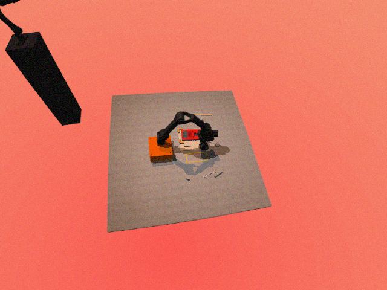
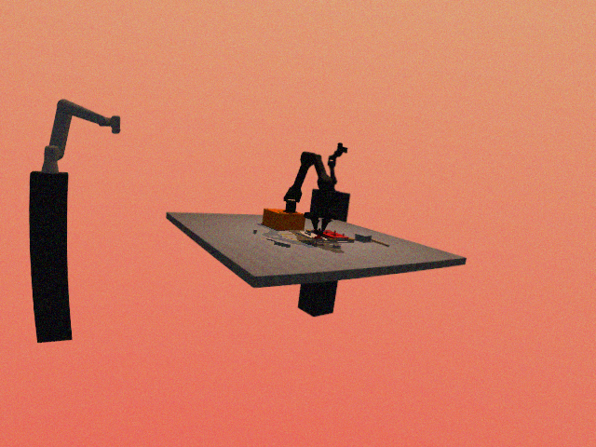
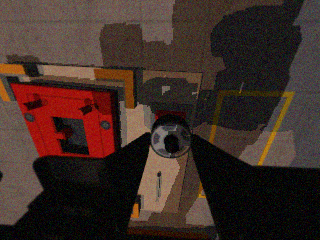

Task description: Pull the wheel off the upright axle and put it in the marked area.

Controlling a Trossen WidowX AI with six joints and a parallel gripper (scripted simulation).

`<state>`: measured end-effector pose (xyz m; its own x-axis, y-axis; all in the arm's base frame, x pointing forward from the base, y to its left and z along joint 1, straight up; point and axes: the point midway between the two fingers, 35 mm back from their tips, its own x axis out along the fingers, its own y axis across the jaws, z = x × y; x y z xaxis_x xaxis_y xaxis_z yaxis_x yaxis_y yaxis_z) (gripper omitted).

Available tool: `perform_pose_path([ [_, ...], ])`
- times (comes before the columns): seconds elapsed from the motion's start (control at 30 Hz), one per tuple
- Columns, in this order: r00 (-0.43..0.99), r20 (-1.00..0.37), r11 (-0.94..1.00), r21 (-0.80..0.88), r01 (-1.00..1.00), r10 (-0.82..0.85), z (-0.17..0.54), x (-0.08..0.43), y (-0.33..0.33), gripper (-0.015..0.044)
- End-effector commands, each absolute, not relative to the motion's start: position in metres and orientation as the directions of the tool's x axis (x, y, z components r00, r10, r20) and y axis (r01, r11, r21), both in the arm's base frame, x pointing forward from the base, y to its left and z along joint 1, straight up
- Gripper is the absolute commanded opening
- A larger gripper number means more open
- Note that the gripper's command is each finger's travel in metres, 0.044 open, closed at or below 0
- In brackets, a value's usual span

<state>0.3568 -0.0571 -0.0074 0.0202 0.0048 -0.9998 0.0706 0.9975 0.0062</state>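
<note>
Gripper (image 1: pixel 204 146) (image 2: pixel 319 233) (image 3: pixel 170 137): was pinching the wheel (image 3: pixel 159 141).
Marked area (image 1: pixel 196 162) (image 3: pixel 256 93): lay between wheel and the bench's (image 1: pixel 187 202) (image 2: pixel 385 268) near edge in the top view.

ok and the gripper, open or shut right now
Shut on the wheel: in the wrist view, the gripper's fingers meet its rim from both sides.

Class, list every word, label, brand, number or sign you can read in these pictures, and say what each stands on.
No readable text anywhere.
The red panel, the wheel and the orange base block show no legible lettering.
The pale marks on the dark patch of the board are too blurred to identify.
</note>
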Motion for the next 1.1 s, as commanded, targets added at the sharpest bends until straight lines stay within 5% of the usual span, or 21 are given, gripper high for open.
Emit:
perform_pose_path([
  [0.0,0.023,-1.000,0.998,0.005,0.069,0.003,-0.002,0.357,-0.057,0.0000],
  [1.07,0.025,-1.000,0.998,0.003,0.068,0.002,0.008,0.357,-0.057,0.0000],
])
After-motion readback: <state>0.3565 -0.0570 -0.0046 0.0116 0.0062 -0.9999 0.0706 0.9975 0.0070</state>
